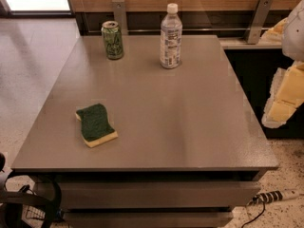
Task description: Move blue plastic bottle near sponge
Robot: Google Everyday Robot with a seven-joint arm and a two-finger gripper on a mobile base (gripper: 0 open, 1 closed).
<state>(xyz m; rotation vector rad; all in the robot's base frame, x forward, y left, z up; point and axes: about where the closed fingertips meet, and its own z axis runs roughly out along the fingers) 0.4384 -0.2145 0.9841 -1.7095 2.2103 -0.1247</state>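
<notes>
Grey flat-topped table (pixel 190 127) fills the middle of the frame. At its far edge, upper centre, the clear bluish plastic bottle (pixel 170 39) with white screw cap and printed label stands upright. Left of it, apart, stands 1 shorter green drink can (pixel 112 40). The flat sponge (pixel 96 124), dark green top over pale yellow foam, lies on the lower left of the tabletop, well apart from the bottle. At the frame's right edge, beyond the table's side, hangs the pale yellow-and-white gripper (pixel 284 96); it is open.
</notes>
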